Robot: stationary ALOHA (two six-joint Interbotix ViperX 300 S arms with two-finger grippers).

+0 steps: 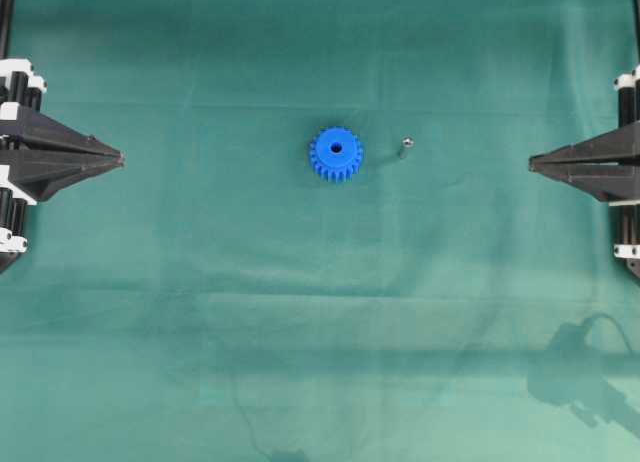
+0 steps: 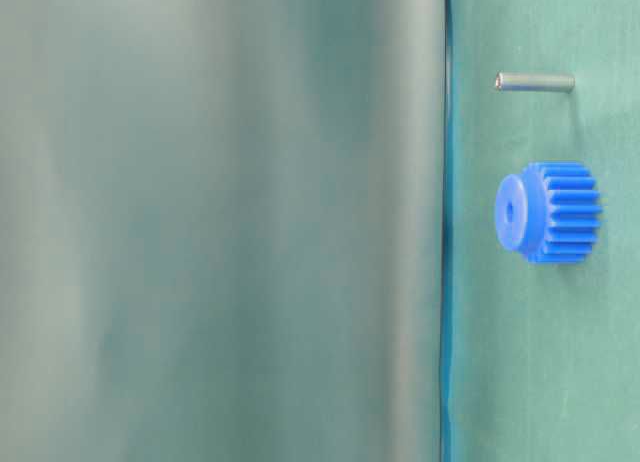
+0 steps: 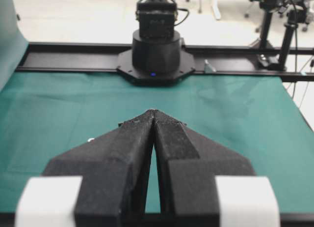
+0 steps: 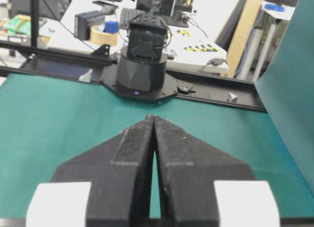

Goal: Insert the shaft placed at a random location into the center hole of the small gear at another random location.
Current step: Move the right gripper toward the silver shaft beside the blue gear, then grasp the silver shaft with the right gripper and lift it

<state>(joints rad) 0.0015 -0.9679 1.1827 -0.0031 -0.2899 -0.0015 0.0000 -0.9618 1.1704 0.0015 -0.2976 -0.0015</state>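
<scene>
Both closed, empty hands, left hand [image 1: 120,159] and right hand [image 1: 533,163], flank the distant shaft [image 1: 405,146].

A green cloth [image 1: 300,312] covers the table, edged by a black rail [image 3: 64,50]. Beyond it stands a cluttered white desk [image 4: 206,40] holding a roll of tape [image 4: 104,36], over a pale floor [image 3: 73,15].

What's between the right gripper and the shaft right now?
Nothing but bare green cloth. In the overhead view the right gripper sits shut at the right edge, and the shaft lies well inboard, just right of the small gear.
</scene>
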